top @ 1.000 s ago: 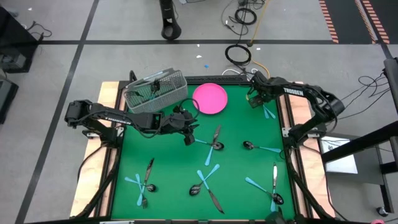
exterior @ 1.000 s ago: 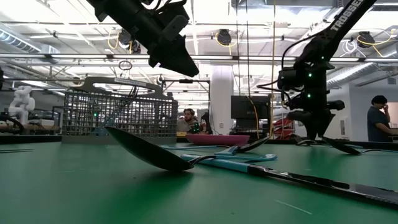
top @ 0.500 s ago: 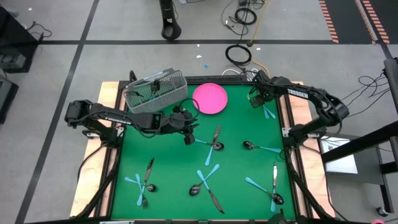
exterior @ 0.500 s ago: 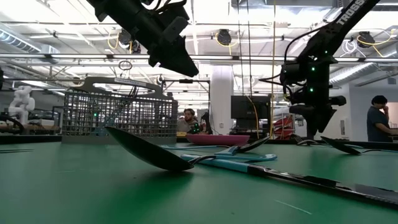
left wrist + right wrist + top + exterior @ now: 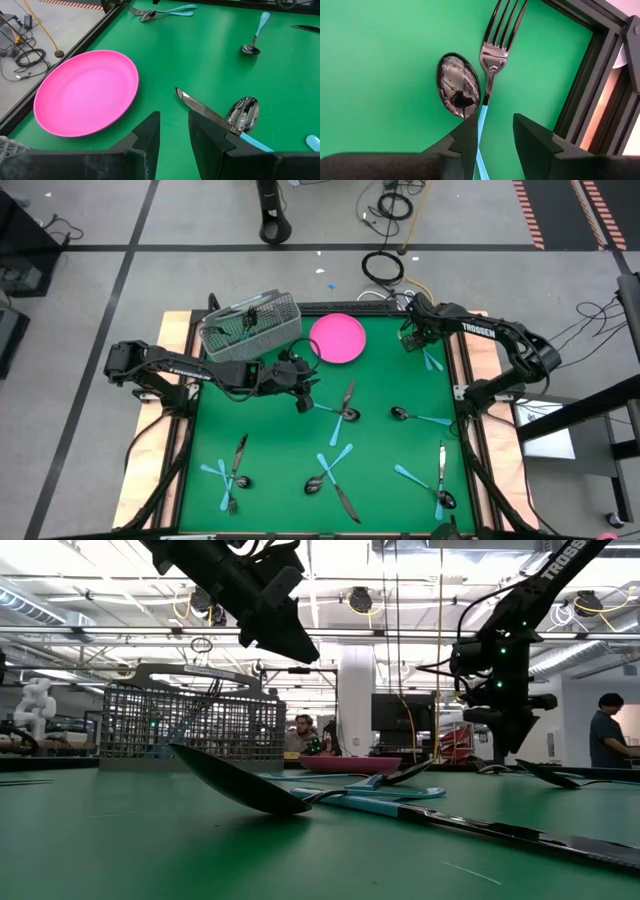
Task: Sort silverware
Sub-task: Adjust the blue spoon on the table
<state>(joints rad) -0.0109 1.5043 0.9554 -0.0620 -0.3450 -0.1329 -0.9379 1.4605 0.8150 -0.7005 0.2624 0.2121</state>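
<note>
Silverware lies scattered on the green table [image 5: 390,460]. A knife [image 5: 347,395] and a blue-handled spoon [image 5: 338,412] lie near the middle, just right of my left gripper [image 5: 303,395]. That gripper hovers open, high over the table in the low view [image 5: 285,640]; its wrist view shows the knife [image 5: 200,107] and spoon [image 5: 243,112] ahead. My right gripper [image 5: 410,340] hangs open over a fork and spoon pair [image 5: 432,360] near the far right corner. Its fingers stand above the spoon [image 5: 457,85] and fork [image 5: 497,50], touching neither.
A pink plate [image 5: 337,337] and a grey wire basket [image 5: 250,325] holding some pieces stand along the far edge. More forks, spoons and knives lie at the near left [image 5: 232,470], near middle [image 5: 330,475] and near right [image 5: 430,480]. A black frame [image 5: 590,85] borders the table.
My right arm has shifted a little and its gripper has risen slightly over the fork and spoon near the far right corner. The silverware lies as it did.
</note>
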